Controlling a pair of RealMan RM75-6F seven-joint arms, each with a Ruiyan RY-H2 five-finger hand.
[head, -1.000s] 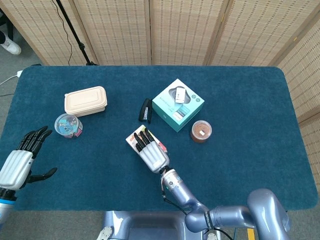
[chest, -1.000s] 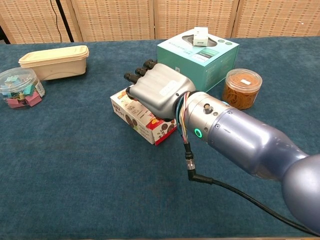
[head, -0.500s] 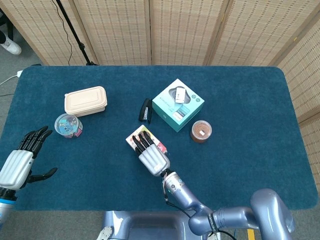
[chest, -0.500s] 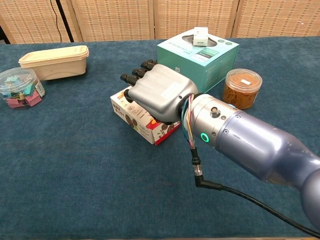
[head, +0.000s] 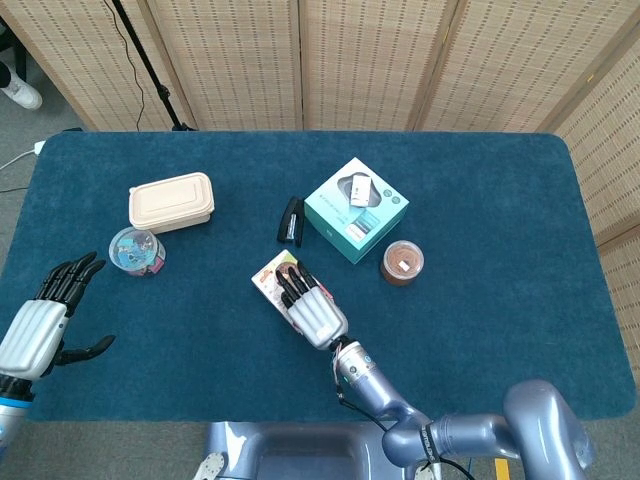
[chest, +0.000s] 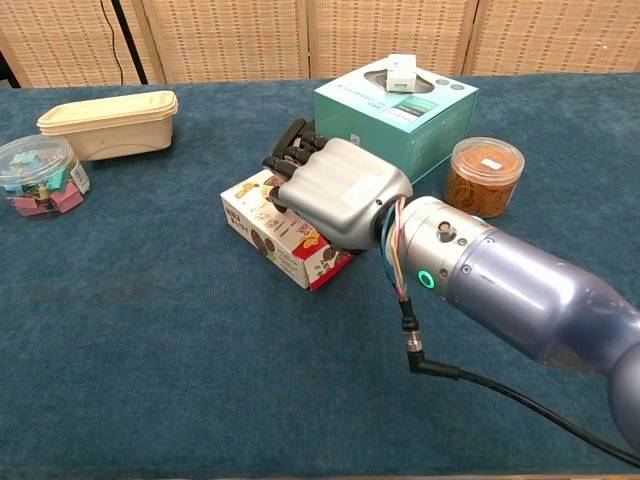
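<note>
Counter is wearing dark blue cloth; lying directly on it: beige lidded container at left rear; clear tub of coloured clips just in front of it; black stapler beside teal box; amber jar near that box; snack box sitting centrally.

Our right hand covers much of the snack box, so we cannot tell whether the fingers touch it. Our left hand shows only in the head view, its wrist cut off by the edge.
</note>
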